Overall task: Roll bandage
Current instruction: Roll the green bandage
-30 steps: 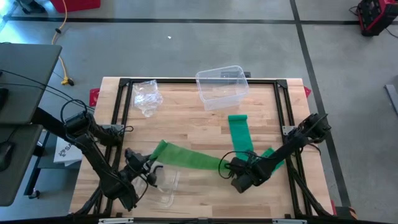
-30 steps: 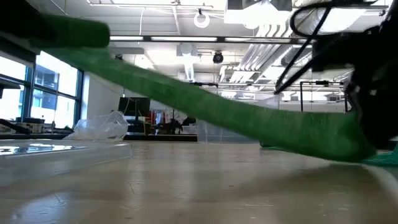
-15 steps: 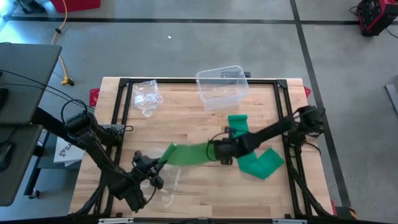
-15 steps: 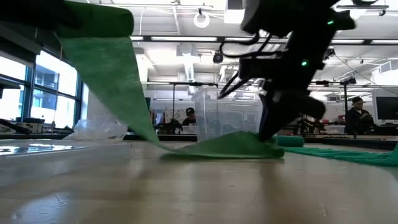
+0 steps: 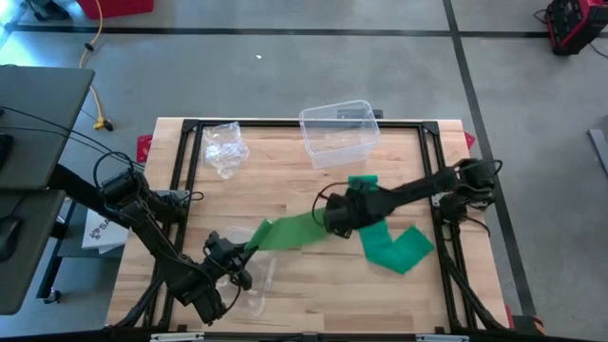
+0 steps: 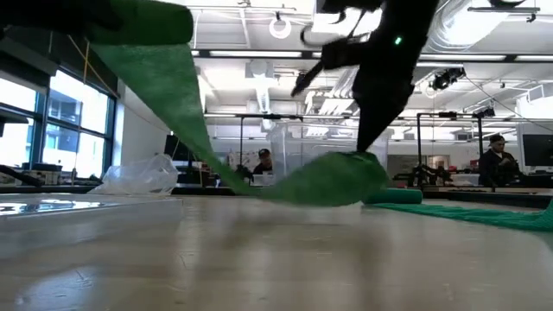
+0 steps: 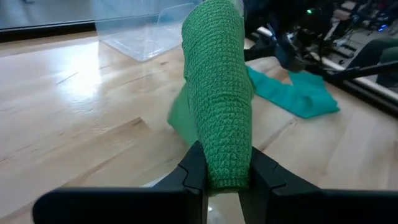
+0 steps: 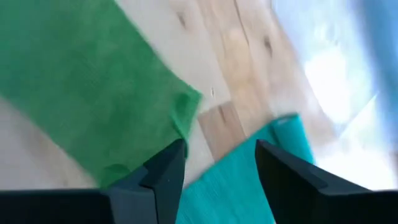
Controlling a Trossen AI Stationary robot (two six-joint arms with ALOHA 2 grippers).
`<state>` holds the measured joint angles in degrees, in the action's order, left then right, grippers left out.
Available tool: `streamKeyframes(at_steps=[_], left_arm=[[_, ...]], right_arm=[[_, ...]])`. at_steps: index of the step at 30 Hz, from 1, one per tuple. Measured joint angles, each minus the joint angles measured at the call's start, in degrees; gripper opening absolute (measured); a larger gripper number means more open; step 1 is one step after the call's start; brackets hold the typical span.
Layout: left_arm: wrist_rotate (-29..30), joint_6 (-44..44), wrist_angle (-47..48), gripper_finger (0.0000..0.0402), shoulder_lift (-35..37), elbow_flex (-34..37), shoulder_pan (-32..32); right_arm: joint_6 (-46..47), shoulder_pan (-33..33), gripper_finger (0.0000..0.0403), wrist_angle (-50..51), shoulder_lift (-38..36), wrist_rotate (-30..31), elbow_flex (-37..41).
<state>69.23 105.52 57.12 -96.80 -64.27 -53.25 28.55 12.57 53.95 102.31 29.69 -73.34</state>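
Observation:
A long green bandage lies across the table's middle. Its rolled end [image 7: 217, 93] is lifted at the near left, with my left gripper [image 5: 231, 258] shut on it. From the roll [image 6: 138, 22] a strip [image 5: 290, 231] slants down to a slack fold [image 6: 346, 177] just above the wood. A separate teal bandage lies at the right. My right gripper [image 5: 331, 217] hovers over the fold, open, with nothing between its fingers [image 8: 168, 165]. My left gripper pinches the roll's near end [image 7: 227, 177] between its two fingers, which lie along the roll and come nearly level from the table's near left. The roll is lifted clear, and the strip hangs slack from it nearly down to the table. My right gripper stands beside the fold's edge [image 8: 186, 106]; whether a finger still touches it, I cannot tell.
A clear plastic box [image 5: 337, 133] stands at the far middle and a crumpled clear bag [image 5: 225, 147] at the far left. A clear plastic lid lies under my left gripper. A black frame [image 5: 432, 180] edges the table.
My right gripper has gone up and toward the table's far left, opening and letting go of the strip. The strip, drawn taut between the grippers a second ago, now sags in a short fold near the centre. My left gripper has rolled a little with the roll.

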Motion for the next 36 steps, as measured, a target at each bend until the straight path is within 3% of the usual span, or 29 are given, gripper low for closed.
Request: streamKeyframes(at_steps=[3, 9, 15, 18, 22, 26, 30, 36], left_arm=[[2.00, -1.79, -2.09, 0.0047, -0.17, 0.00, 0.01], [8.29, -0.84, -8.69, 0.0047, -2.00, 0.01, 1.14], [7.22, -3.23, -18.61, 0.0051, -5.40, 0.02, 3.93], [6.24, -8.93, -24.85, 0.0059, -6.99, 0.02, 4.86], [1.98, -24.33, -33.16, 0.0065, -7.62, 0.02, 5.36], [-9.53, -42.06, -37.40, 0.0064, -6.68, 0.04, 4.90], [-11.27, -56.27, -41.78, 0.0063, -6.09, 0.02, 2.84], [-10.43, -77.41, -47.66, 0.0063, -6.03, 0.02, 0.46]], right_arm=[[-1.33, 4.69, 0.0185, -0.11, -0.52, 4.81, -0.05], [-1.65, 14.11, 0.0184, -9.88, -0.73, 5.46, 0.09], [-3.83, 24.51, 0.0184, -24.26, -0.73, 17.38, 0.11], [-7.68, 26.39, 0.0183, -31.51, -0.73, 19.32, 0.11], [-17.89, 24.45, 0.0183, -37.87, -1.85, 12.59, 0.11], [-23.49, 21.19, 0.0183, -42.43, -4.85, 2.29, 0.11], [-24.22, 20.20, 0.0183, -44.51, -6.09, -8.43, 0.11], [-24.19, 24.71, 0.0183, -50.08, -3.86, -3.73, 0.11]])
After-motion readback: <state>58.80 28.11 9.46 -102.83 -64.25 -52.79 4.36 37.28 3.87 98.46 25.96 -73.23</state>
